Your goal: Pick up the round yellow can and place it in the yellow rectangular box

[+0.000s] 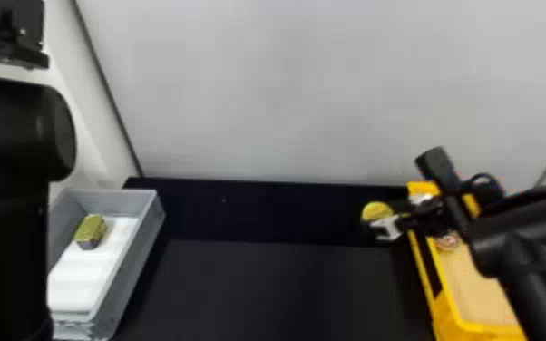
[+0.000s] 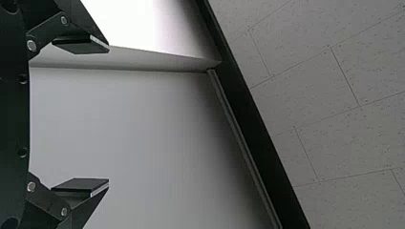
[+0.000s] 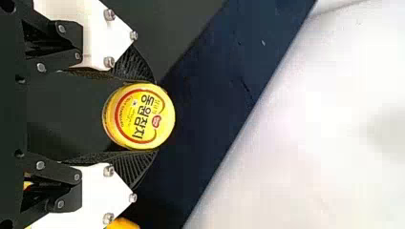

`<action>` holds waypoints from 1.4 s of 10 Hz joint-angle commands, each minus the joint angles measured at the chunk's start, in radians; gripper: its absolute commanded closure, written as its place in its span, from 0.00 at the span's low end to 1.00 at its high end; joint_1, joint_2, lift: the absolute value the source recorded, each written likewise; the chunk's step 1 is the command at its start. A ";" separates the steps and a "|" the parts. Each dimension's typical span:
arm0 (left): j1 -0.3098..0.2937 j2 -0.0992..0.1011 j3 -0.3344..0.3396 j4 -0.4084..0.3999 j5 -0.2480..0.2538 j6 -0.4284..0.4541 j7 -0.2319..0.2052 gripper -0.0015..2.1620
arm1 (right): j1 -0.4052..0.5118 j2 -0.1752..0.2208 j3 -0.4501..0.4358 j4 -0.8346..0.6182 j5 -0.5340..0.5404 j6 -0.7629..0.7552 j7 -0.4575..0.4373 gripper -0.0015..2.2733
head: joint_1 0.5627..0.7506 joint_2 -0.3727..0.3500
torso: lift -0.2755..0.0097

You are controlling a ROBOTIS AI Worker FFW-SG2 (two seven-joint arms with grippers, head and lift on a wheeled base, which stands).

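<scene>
Closest to the right wrist camera, the right gripper (image 3: pixel 155 117) is drawn in on the can (image 3: pixel 136 121), one finger against each side and no slack between. Gripping across the round side makes sense: the lid faces out and the base should be free to land flat.

In the head view the can is just beside the box (image 1: pixel 450 313), at its left far end; how high it hangs I cannot tell. The carry looks nearly done, needing a short shift right, then a lowering clear of the rim. A round thing (image 1: pixel 448 241) already sits inside the box, so a clear patch nearer the robot seems the safer spot.

Well apart, across the table (image 1: pixel 263 290), a gold block (image 1: pixel 90 231) lies in the grey tray (image 1: pixel 127 272). The left gripper (image 2: pixel 108 116) is spread wide, holding nothing; its arm (image 1: pixel 9 136) stands at the left, out of the way.
</scene>
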 commanded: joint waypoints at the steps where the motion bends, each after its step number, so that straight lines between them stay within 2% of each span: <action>1: -0.007 0.006 -0.007 0.000 -0.001 0.009 0.000 0.12 | -0.019 -0.050 -0.038 -0.135 0.050 0.062 0.024 0.26 | 0.53 0.59 | 0.93; 3: -0.013 0.011 -0.008 0.000 -0.001 0.013 0.000 0.12 | -0.038 -0.104 -0.076 -0.181 0.075 0.081 0.027 0.26 | 0.53 0.59 | 0.93; 6: -0.018 0.017 -0.013 0.000 -0.001 0.019 -0.006 0.12 | -0.025 -0.151 -0.159 -0.206 0.115 0.096 0.031 0.26 | 0.53 0.59 | 0.93; 9: -0.026 0.019 -0.016 0.000 -0.001 0.022 -0.009 0.12 | 0.008 -0.167 -0.246 -0.198 0.144 0.090 0.030 0.26 | 0.53 0.59 | 0.93; 12: -0.029 0.019 -0.019 0.000 -0.004 0.022 -0.014 0.12 | 0.047 -0.162 -0.337 -0.158 0.149 0.061 0.014 0.26 | 0.53 0.59 | 0.93; 14: -0.030 0.019 -0.020 0.000 -0.005 0.021 -0.014 0.12 | 0.073 -0.150 -0.381 -0.102 0.104 0.029 -0.015 0.26 | 0.53 0.59 | 0.93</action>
